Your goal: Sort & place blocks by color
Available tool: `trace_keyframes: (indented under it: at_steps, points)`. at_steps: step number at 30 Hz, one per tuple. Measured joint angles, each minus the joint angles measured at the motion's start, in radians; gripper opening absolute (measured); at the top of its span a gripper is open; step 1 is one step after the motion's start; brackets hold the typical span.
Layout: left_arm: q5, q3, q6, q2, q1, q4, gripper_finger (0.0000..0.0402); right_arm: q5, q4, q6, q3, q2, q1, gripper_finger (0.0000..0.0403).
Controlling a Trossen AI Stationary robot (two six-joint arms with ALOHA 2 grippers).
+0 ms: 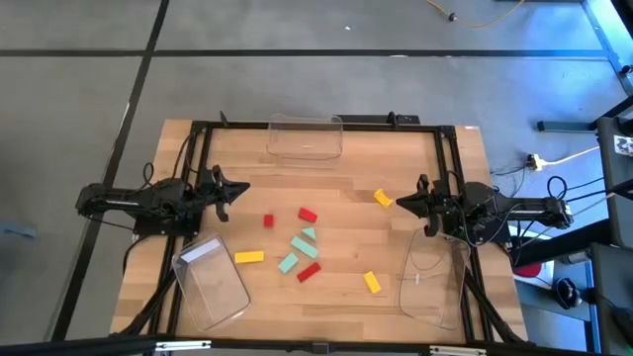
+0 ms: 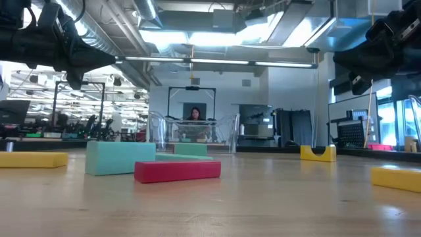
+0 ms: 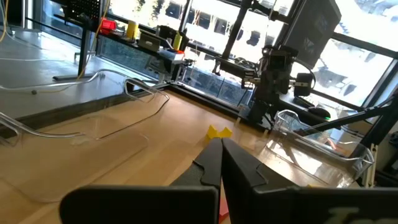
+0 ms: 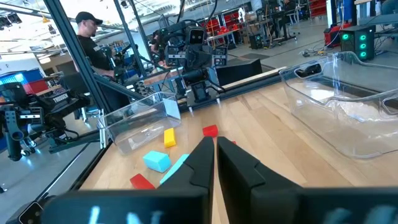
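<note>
The small red, yellow and mint-green toy blocks (image 1: pixel 300 244) are scattered loose over the middle of the pale wooden bench (image 1: pixel 326 297), none yet inside a bin. A yellow arch-like block (image 1: pixel 383 199) lies apart, just beside the right gripper (image 1: pixel 404 204), and a yellow bar (image 1: pixel 372 283) lies nearer, beside the clear plastic bin at the right (image 1: pixel 432 279). The left gripper (image 1: pixel 237 188) hangs at the left, far of the cluster; both pairs of fingers are seen pressed together, holding nothing.

No block has been picked, so the first pick is judged to be the step in hand. The fingers would have to be spread before descent, and a block chosen that stands free of its neighbours, such as the red cube-like block (image 1: pixel 268 222). The mint-green pieces (image 1: pixel 303 243) lie close together, so a neighbour could be nudged.

The blocks look smooth, hard and sharp-edged, mostly short bars. Three bins of thin clear plastic with rounded rims are seen: one at the far edge (image 1: pixel 306 136), one tilted at the near left (image 1: pixel 212 282).
</note>
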Motion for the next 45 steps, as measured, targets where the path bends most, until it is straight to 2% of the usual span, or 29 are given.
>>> trace_keyframes:
  at_steps: [42, 45]
  points:
    - [0.0, 0.0, 0.0, 0.0, 0.0, 0.0, 0.0, 0.0, 0.002, -0.002, 0.0, 0.0, 0.0, 0.0023]
    - [0.0, 0.0, 0.0, 0.0, 0.0, 0.0, 0.0, 0.05, 0.142, 0.036, -0.001, 0.005, 0.0, 0.0023]
